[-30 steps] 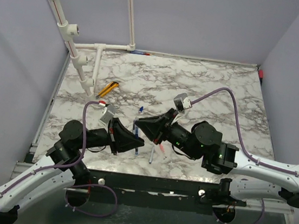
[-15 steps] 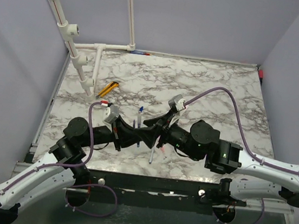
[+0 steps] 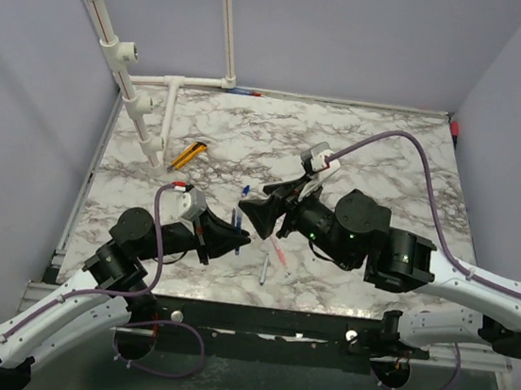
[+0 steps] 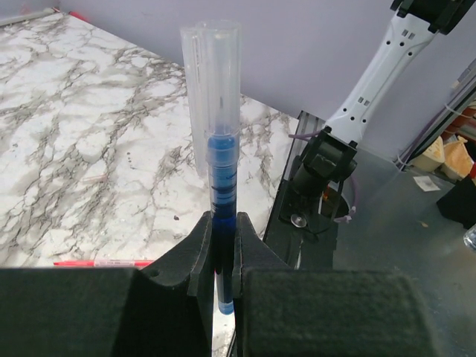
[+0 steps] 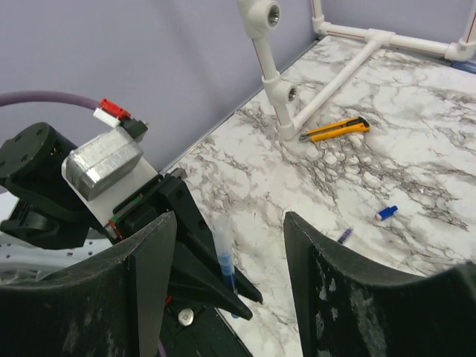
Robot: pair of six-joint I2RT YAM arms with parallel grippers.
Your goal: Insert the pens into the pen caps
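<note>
My left gripper [image 3: 239, 237] [image 4: 221, 223] is shut on a dark blue pen [image 4: 221, 186] that stands upright. A clear sleeve with a clip covers the pen's upper part. From the right wrist view the same pen [image 5: 224, 249] rises between my left gripper's black fingers. My right gripper [image 3: 253, 209] [image 5: 227, 223] is open and empty, a short way up and right of the pen. A red pen [image 3: 277, 251] [image 4: 100, 262] and a whitish pen [image 3: 264, 270] lie on the marble near the front edge. A small blue pen cap [image 3: 245, 191] [image 5: 385, 213] lies farther back.
A yellow-and-black flat tool [image 3: 188, 155] [image 5: 338, 129] lies at the back left beside the white pipe frame [image 3: 169, 112] [image 5: 286, 89]. A tiny purple-blue piece [image 5: 344, 236] lies near the blue cap. The table's front edge [image 3: 256, 307] runs just behind both arm bases.
My right gripper met the left one at the pen, then opened and drew back up and to the right. The pen stays upright in my left gripper.
</note>
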